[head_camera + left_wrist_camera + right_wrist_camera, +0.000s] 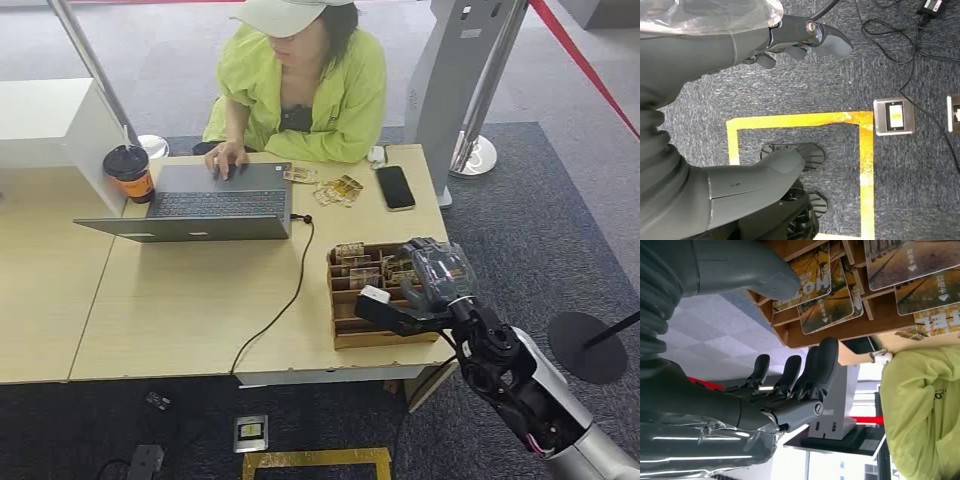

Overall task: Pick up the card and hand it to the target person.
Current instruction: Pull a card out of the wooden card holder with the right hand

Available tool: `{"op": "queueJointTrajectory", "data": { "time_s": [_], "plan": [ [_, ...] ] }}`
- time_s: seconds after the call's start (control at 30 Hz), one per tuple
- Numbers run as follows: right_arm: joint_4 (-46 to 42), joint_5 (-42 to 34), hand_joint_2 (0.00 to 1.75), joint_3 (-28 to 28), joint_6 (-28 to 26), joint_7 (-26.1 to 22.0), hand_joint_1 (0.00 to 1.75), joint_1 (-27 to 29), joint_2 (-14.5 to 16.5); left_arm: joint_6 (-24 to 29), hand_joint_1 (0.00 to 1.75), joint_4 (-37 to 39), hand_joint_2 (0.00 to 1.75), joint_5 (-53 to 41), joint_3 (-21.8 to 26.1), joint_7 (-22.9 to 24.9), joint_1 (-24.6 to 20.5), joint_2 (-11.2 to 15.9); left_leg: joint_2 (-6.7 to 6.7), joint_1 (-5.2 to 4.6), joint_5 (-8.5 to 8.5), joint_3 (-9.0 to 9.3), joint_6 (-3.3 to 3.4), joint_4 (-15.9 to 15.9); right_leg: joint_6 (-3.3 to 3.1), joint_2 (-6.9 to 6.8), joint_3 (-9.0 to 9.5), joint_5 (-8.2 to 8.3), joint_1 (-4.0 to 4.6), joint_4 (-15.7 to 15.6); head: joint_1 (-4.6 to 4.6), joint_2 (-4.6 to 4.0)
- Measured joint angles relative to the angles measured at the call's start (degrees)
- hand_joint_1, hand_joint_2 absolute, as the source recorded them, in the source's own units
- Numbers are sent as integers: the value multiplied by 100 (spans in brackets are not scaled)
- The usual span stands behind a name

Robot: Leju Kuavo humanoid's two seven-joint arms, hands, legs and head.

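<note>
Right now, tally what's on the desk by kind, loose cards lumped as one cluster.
Laptop: 1
Coffee cup: 1
Phone: 1
Wooden card box: 1
Loose card cluster: 1
Total: 5

Cards inside the box overlap, so I can't count them. The right hand hovers over the box.

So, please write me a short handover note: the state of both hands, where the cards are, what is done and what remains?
Right hand: open, fingers apart, above the brown wooden card box at the table's near right corner; it holds no card.
Left hand: open, hanging over the grey carpet.
Yellow-printed cards stand in the box slots; a few more lie by the black phone.
Person in the lime-green jacket sits behind the laptop.
Done: reach. Left: grasp, lift, hand over.
</note>
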Motion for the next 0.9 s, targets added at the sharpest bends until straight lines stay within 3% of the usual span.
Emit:
{"op": "queueJointTrajectory", "data": {
  "time_s": [0.9],
  "plan": [
    [733,97,175,108,-23,-57,91,-226,216,12,0,0,175,53,0,-27,43,-9,-2,0,0,0,0,0,0,-1,0,0,0,0,0,0]
  ]
}}
